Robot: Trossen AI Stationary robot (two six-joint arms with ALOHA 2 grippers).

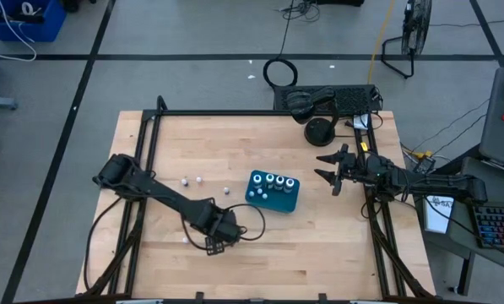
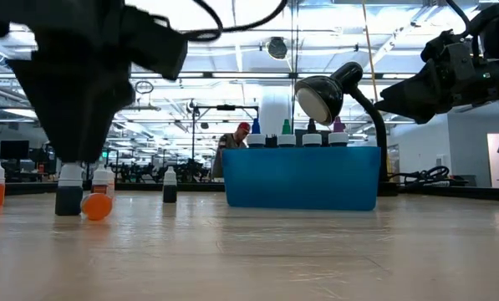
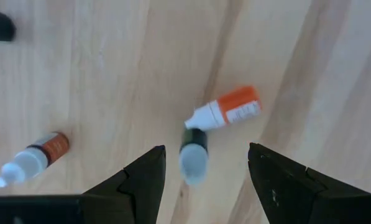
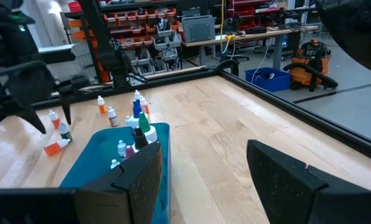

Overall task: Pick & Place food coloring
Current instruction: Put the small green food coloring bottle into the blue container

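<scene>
arms (image 1: 163,196): black, jointed | cables: black loops | hand fingers (image 3: 141,183): dark, tapered

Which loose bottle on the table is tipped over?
The orange bottle, lying on its side beside the dark upright one between the left hand's open fingers.

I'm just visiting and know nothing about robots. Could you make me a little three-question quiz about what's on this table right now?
1. True or false: the left gripper is open above an upright dark bottle.
2. How does the orange bottle beside that dark bottle sit? A) upright B) on its side C) in the box
3. Fill in: the teal box holds ____ white-capped bottles in the high view.

Key: 1 true. 2 B. 3 four. The right gripper waits open near the table's right edge, holding nothing.
</scene>
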